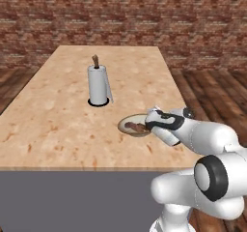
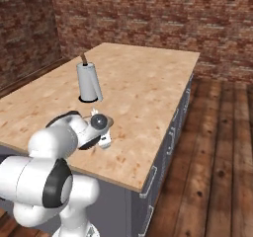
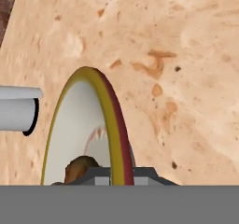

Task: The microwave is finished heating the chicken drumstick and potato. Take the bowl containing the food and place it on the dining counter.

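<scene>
The two dark fingers [image 3: 100, 175] are seen closed tight on the tan-gold rim of the small shallow cream-white bowl [image 3: 77, 129], one tip on each side of the rim in the hand view. The bowl [image 1: 135, 125] is set at the near right part of the long tan-pink speckled stone surface [image 1: 58, 124], with reddish-brown food [image 1: 135, 127] inside, seen best from the left base view. In the right base view the bowl is largely hidden behind the arm. A white paper towel roll [image 1: 98, 85] on a dark base is stood upright nearby. Brick walls and a wood plank floor are seen around.
</scene>
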